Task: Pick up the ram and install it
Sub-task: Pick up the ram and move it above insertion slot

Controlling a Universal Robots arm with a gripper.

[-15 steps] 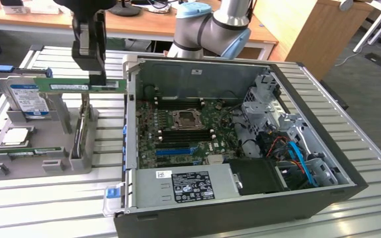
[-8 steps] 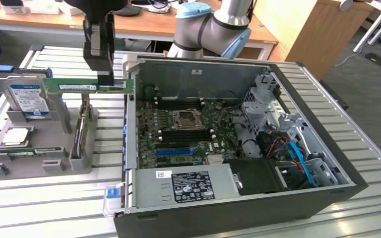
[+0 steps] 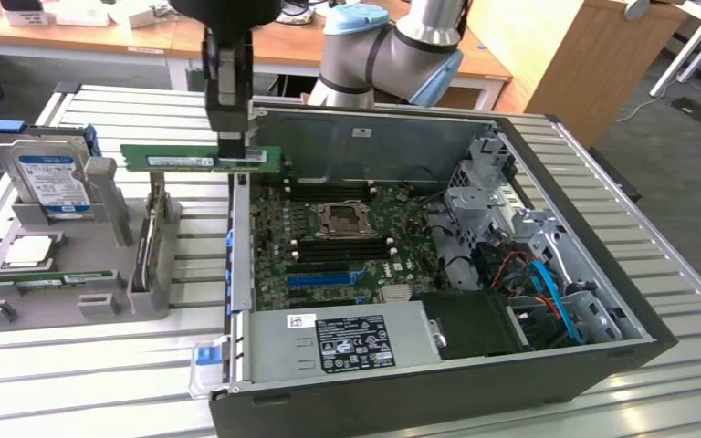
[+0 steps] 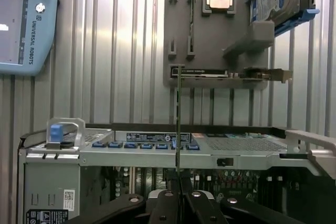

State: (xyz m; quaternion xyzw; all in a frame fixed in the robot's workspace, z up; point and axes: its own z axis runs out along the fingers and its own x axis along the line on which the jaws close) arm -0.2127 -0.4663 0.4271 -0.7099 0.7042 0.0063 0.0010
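Note:
The ram (image 3: 193, 158), a long green stick with a white label, hangs level in the air with my gripper (image 3: 233, 151) shut on its end nearer the case. It sits above the gap between the grey holder (image 3: 143, 297) and the open computer case's left wall (image 3: 240, 246), as the exterior view shows it. From the wrist view the ram (image 4: 179, 114) appears edge-on as a thin upright strip rising out of the gripper (image 4: 178, 195). The motherboard (image 3: 326, 251) with its dark memory slots (image 3: 340, 245) lies inside the case, lower and to the exterior view's right of the stick.
The grey holder carries a hard drive (image 3: 48, 173), a silver processor chip (image 3: 30, 251) and another green stick (image 3: 65, 278). Case walls, a power supply (image 3: 339, 342) and cables (image 3: 546, 283) surround the board. A teach pendant (image 4: 23, 19) lies on the slatted table.

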